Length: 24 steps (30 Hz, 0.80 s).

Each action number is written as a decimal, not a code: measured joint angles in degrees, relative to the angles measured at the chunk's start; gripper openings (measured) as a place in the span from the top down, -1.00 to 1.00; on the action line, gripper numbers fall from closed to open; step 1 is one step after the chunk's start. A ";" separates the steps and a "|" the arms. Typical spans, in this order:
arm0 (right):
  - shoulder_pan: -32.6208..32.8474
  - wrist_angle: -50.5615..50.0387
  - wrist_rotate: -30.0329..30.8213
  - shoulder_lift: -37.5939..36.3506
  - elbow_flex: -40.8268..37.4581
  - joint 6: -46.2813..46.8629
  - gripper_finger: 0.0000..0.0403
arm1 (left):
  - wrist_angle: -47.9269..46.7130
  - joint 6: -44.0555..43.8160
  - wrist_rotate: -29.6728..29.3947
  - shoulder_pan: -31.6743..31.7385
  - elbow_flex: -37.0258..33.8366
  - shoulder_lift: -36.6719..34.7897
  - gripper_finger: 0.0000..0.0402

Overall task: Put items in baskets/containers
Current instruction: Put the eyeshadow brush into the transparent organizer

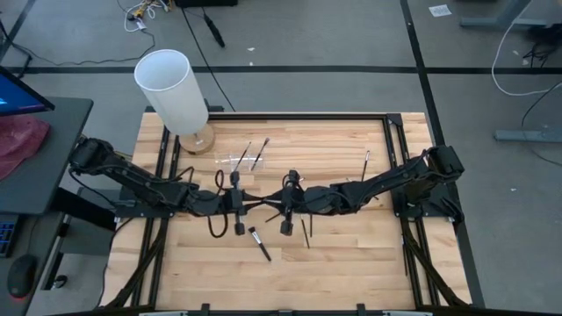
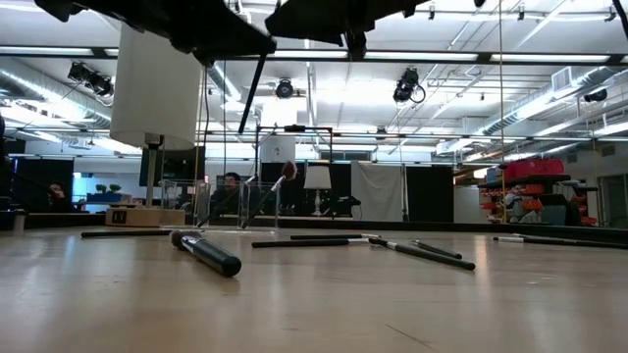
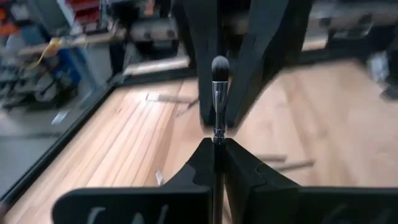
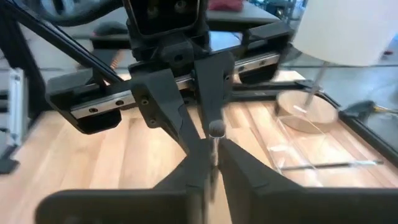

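Observation:
One makeup brush (image 3: 217, 99), with a silver ferrule and a dark fluffy head, stands roughly upright above the table's middle. Its head points up and its dark handle (image 2: 253, 93) hangs slanted below. My left gripper (image 1: 260, 204) and right gripper (image 1: 267, 206) meet tip to tip there, the left shut on this brush, the right opening to let it go. The clear holder (image 1: 239, 161) sits on the table beside the lamp base, with brushes (image 1: 255, 154) leaning in it. More brushes lie flat on the wood: one (image 1: 260, 243) near the front, one (image 1: 306, 230) by the right arm, one (image 1: 367, 158) far right. My left gripper (image 3: 216, 144) pinches the brush just below its silver ferrule (image 3: 217, 127) between the two fingertips, coming level from the table's left, fingers across the shaft. The brush is lifted clear, head up. My right gripper (image 4: 215, 152) is letting go of the same shaft (image 4: 215, 144) from the table's right, just under the head (image 4: 216, 129). Its fingers lie across the brush, opposite the left fingertips.
A tall white cylinder (image 1: 171, 86) on a round wooden base (image 1: 200, 140) stands at the far left. A black frame (image 1: 391, 140) borders the wooden table. Several brushes lie scattered in the low view, the nearest (image 2: 206, 253). Bare wood lies along the near edge.

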 joint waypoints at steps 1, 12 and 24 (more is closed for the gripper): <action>0.16 -1.00 1.18 -0.52 0.00 0.02 0.72 | -2.13 -0.84 -1.13 -0.15 -0.12 -0.06 0.93; 6.08 -8.65 11.09 -2.16 -0.40 4.85 0.33 | -22.62 -12.31 -23.10 -1.58 -1.77 -13.05 0.93; 9.98 14.37 11.14 -2.04 -14.02 8.54 0.40 | -14.92 -13.42 -15.71 18.03 -18.72 -32.62 0.93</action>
